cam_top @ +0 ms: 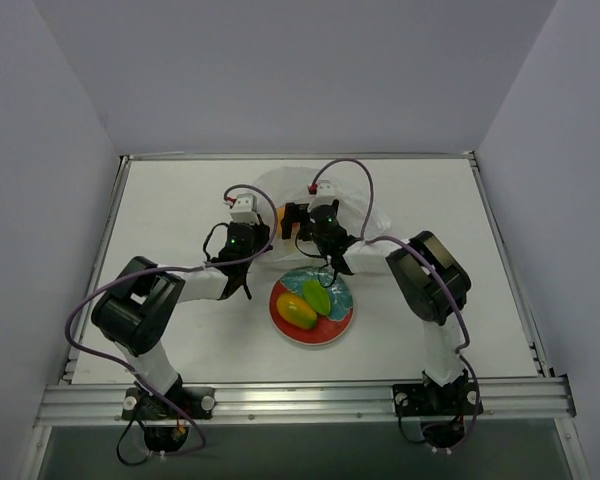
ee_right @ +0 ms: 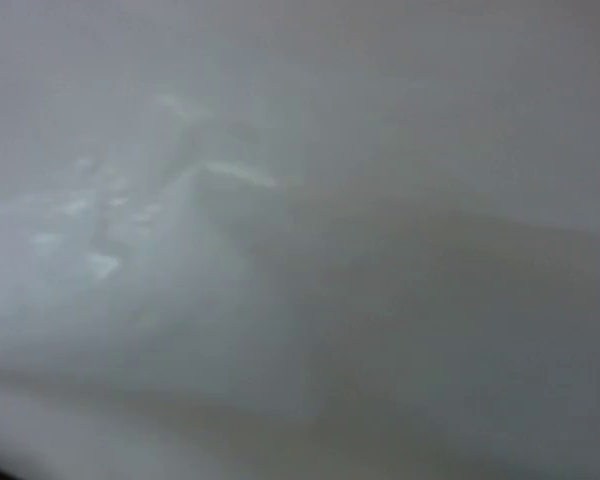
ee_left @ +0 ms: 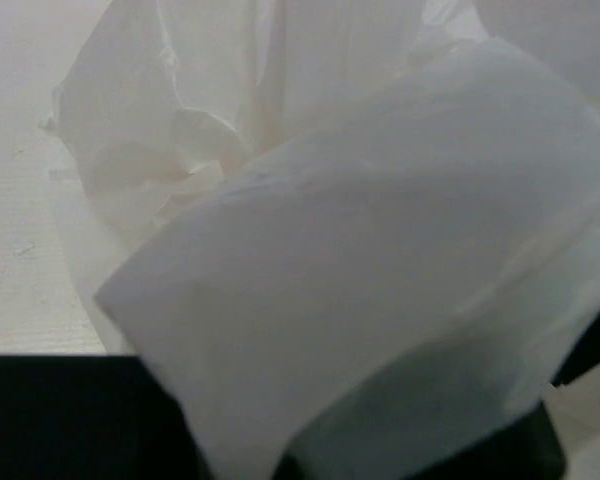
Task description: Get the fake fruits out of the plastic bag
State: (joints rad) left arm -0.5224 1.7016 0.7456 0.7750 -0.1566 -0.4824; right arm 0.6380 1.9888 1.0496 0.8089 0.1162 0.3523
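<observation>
Nearest the near edge of the counter (cam_top: 180,340), at its middle, sits a red-rimmed floral plate (cam_top: 320,339) carrying two of the fake fruits: the yellow-orange mango (cam_top: 296,311) and, touching it on the far side, the green pointed oval (cam_top: 317,298). Beyond the plate both arms reach toward the far edge, where the plastic bag (cam_top: 280,185) lies crumpled at the middle. The left fingers (cam_top: 260,232) meet its near-left side, and the left wrist view shows a fold of film draped over them; whether they pinch it I cannot tell. The right fingers (cam_top: 298,218) are at or inside the mouth, their camera showing only blurred plastic, but they are spread wide open. An orange glimpse between the two, probably the peach (cam_top: 283,219), looks like the last fruit to remove. The bag is light, limp and slippery, so it is best pinched at the rim. The glossy round peach may squirt from a shallow grip, so take it across its widest part.
</observation>
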